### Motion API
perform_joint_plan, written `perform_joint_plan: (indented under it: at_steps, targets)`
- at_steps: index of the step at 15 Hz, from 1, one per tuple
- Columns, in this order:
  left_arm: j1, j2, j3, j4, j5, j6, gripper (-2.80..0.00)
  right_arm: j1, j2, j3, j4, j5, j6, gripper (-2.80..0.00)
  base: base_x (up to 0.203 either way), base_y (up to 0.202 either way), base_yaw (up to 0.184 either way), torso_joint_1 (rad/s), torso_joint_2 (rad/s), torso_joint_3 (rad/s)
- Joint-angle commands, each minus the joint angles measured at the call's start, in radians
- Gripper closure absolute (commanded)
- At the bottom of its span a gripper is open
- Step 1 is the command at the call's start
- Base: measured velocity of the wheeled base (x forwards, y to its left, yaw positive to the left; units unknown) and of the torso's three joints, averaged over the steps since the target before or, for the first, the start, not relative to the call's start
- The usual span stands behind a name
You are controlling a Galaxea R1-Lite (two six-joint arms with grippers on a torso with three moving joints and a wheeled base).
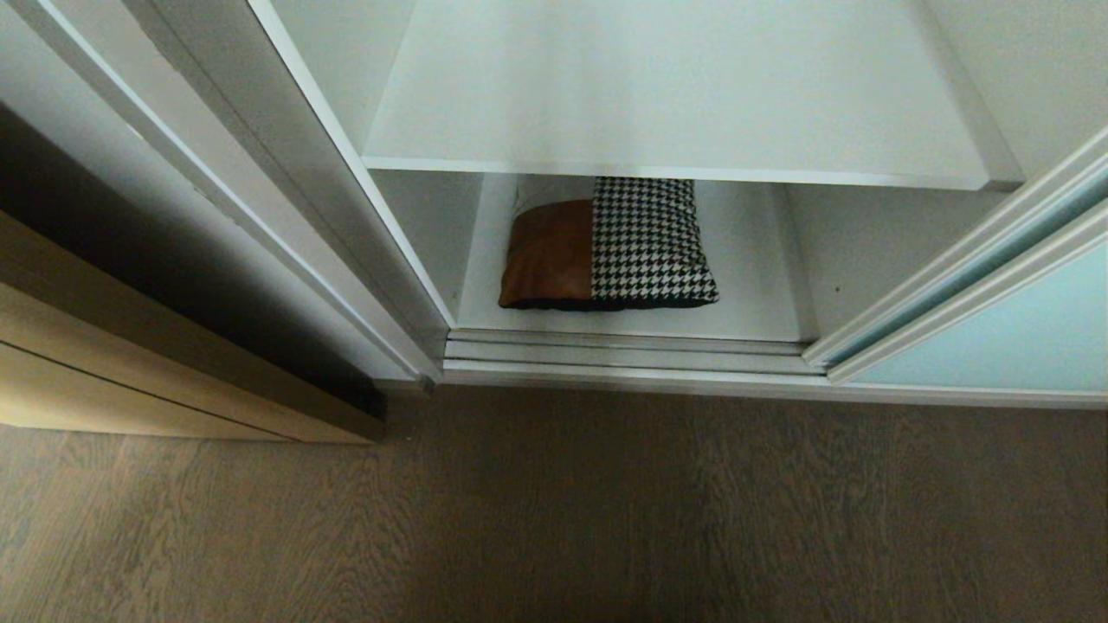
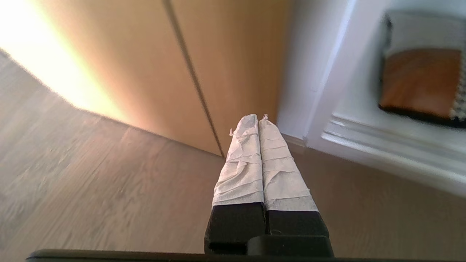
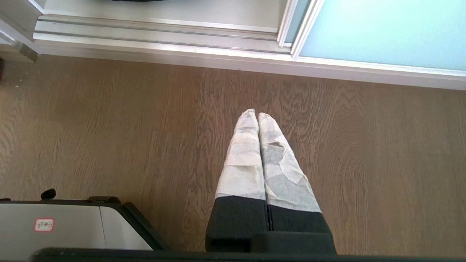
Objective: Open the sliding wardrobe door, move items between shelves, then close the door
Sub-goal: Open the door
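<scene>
Left of the open wardrobe, the left gripper (image 2: 257, 118) is hanging pinched shut and empty above the floor (image 1: 554, 519). Inside, the patchwork cushion is lying on the bottom shelf (image 1: 753, 303). Right of it, the sliding wardrobe door (image 1: 1013, 337) is standing pushed aside, and the right gripper (image 3: 257, 115) is hovering before it, closed, holding nothing.

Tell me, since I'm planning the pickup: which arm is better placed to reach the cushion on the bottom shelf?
Probably left: its shut pincer points near the rust-brown and houndstooth cushion; the right pincer faces bare wooden floor.

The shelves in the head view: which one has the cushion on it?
The lower shelf, at the wardrobe's bottom, holds the rust-brown and houndstooth cushion. The upper shelf above it is bare.
</scene>
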Motion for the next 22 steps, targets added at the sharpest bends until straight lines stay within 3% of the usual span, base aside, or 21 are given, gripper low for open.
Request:
perform_joint_plan:
  at_steps: [1, 4, 7, 10, 11, 12, 13, 17, 22]
  targets:
    - [0.053, -0.098, 0.009, 0.05, 0.002, -0.008, 0.0, 0.001, 0.0, 0.002, 0.0, 0.0, 0.001, 0.0, 0.0, 0.0, 0.0, 0.0, 0.0, 0.0]
    - [0.059, -0.161, 0.009, 0.118, 0.01, -0.039, 0.0, -0.001, 0.0, 0.002, 0.0, 0.0, 0.001, 0.0, 0.0, 0.0, 0.0, 0.0, 0.0, 0.0]
    - [0.058, -0.305, 0.008, 0.329, -0.159, -0.026, 0.0, -0.001, 0.0, 0.002, 0.0, 0.0, 0.001, 0.0, 0.0, 0.0, 0.0, 0.0, 0.0, 0.0]
    - [0.057, -0.314, 0.008, 0.442, -0.338, -0.009, 0.0, -0.001, 0.0, 0.002, 0.0, 0.0, 0.001, 0.0, 0.0, 0.0, 0.0, 0.0, 0.0, 0.0]
    - [0.057, -0.312, 0.007, 0.497, -0.372, 0.038, 0.0, 0.001, 0.0, 0.002, 0.0, 0.0, 0.001, 0.0, 0.0, 0.0, 0.0, 0.0, 0.0, 0.0]
    - [0.057, -0.313, 0.007, 0.54, -0.384, 0.097, 0.0, -0.001, 0.0, 0.002, 0.0, 0.0, -0.001, 0.0, 0.0, 0.0, 0.0, 0.0, 0.0, 0.0]
    - [0.056, -0.313, 0.007, 0.54, -0.386, 0.106, 0.0, 0.0, 0.0, 0.002, 0.0, 0.0, 0.001, 0.0, 0.0, 0.0, 0.0, 0.0, 0.0, 0.0]
    - [0.056, -0.313, 0.009, 0.539, -0.377, 0.065, 0.0, 0.0, 0.0, 0.002, 0.0, 0.0, 0.001, 0.0, 0.0, 0.0, 0.0, 0.0, 0.0, 0.0]
    - [0.056, -0.313, 0.009, 0.539, -0.373, 0.063, 0.0, -0.001, 0.0, 0.0, 0.0, 0.0, 0.0, 0.0, 0.0, 0.0, 0.0, 0.0, 0.0, 0.0]
